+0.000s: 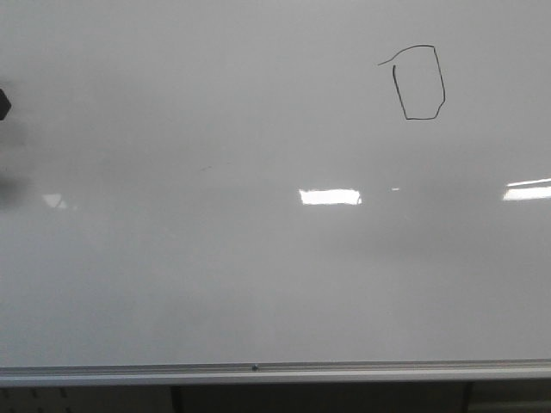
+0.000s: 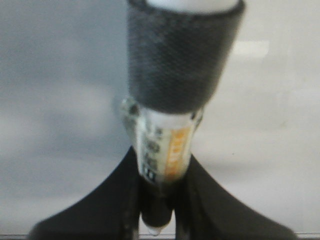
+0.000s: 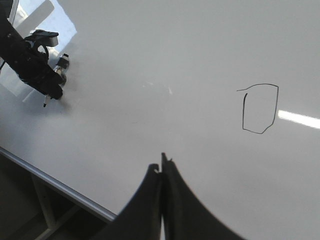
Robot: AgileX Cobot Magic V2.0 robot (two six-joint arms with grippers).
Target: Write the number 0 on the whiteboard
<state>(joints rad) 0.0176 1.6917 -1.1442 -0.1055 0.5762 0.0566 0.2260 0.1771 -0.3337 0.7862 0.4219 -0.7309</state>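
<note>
Bright rectangular light reflections [image 1: 330,196] lie across the glossy surface, another at the right edge [image 1: 528,190]. Below the rail runs a dark strip [image 1: 318,397], perhaps a frame or legs; too dim to tell.

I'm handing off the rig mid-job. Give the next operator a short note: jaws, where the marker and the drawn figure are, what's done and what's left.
Left gripper: jaws shut on the marker, held off at the left side of the whiteboard.
Right gripper: jaws shut, holding nothing, in front of the board.
The number 0 sits at the board's upper right: an angular black outline with a stray tail and a small gap at upper left.
Done: the digit is drawn.
Left: probably nothing but parking the arms; close the gap only if a neater 0 is wanted.
</note>
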